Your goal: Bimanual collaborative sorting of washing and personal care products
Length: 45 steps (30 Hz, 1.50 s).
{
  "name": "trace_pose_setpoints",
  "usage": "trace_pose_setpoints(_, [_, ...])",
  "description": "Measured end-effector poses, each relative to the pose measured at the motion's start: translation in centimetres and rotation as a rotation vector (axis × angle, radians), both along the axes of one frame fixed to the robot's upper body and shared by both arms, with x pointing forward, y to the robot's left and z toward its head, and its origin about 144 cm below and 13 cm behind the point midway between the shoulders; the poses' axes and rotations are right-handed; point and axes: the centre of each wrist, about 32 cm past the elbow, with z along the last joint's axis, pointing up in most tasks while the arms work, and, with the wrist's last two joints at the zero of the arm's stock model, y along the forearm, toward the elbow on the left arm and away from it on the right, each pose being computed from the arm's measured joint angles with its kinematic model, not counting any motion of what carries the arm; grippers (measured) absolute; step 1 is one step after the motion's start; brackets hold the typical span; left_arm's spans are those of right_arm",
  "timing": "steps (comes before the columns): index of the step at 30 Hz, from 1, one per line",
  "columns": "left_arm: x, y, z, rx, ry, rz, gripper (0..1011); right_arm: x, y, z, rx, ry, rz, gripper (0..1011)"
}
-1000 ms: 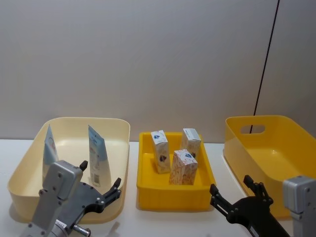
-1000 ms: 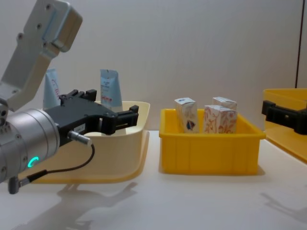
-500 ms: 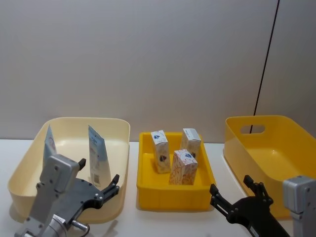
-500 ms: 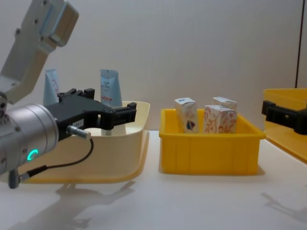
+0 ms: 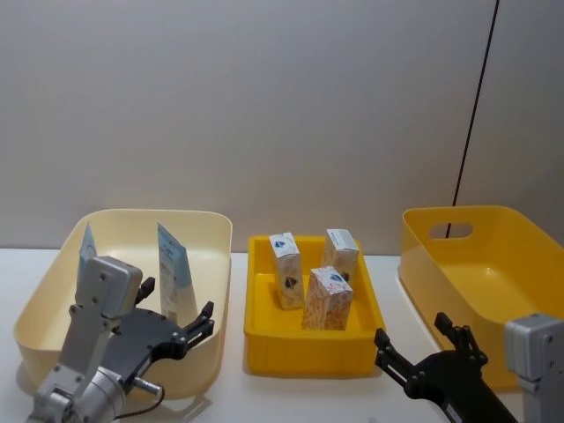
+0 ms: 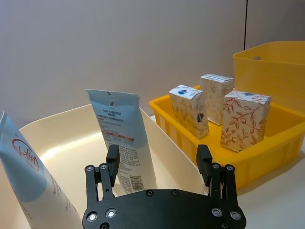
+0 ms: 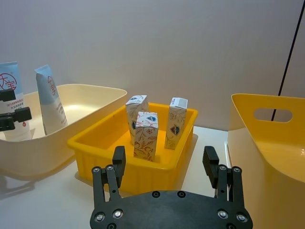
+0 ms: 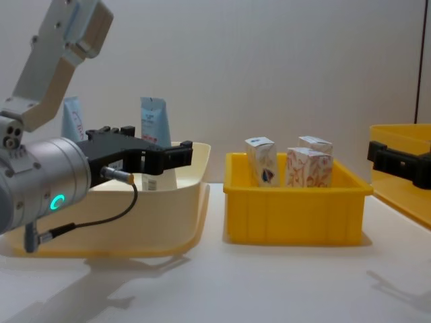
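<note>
Both sets of jaws stood wide apart and held nothing. The left jaws hung above the near right part of the cream bin (image 5: pixel 123 231), which sat toward the left edge of the table (image 5: pixel 300 397), and they pointed toward the back edge. Just beyond their tips stood the nearer tube (image 6: pixel 125 136), upright, light blue and white with red print. In the left wrist view it rose in the gap between the two jaws, closer to one of them, and was not gripped. The second tube (image 6: pixel 26 181) stood farther left in the same bin, clear of the jaws.

The right jaws hovered low over the table's near edge, right of centre, also pointing toward the back edge. Ahead of them, at the table's middle, sat the shallow yellow tray (image 5: pixel 308 348) with three white cartons standing upright in it. The orange-patterned carton (image 5: pixel 327 298) stood nearest the front, the logo carton (image 5: pixel 286 258) behind it to the left, and the third carton (image 5: pixel 341 254) at the back right. All three were well apart from the right jaws. A deep yellow bin (image 5: pixel 476 273) stood by the table's right edge.
</note>
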Motion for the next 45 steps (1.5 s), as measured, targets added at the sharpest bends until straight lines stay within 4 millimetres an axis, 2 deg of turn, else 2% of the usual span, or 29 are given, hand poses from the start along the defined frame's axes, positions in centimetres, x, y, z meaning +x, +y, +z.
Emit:
trace_pose_setpoints(23, [3.2,-1.4,0.3,0.005,0.037,0.048,1003,0.0,0.0,0.0,0.000,0.000,0.000,1007])
trace_pose_setpoints(45, [6.3,-2.2,-0.4,-0.025,0.070,0.091,1003,0.0,0.0,0.0,0.000,0.000,0.000,1007])
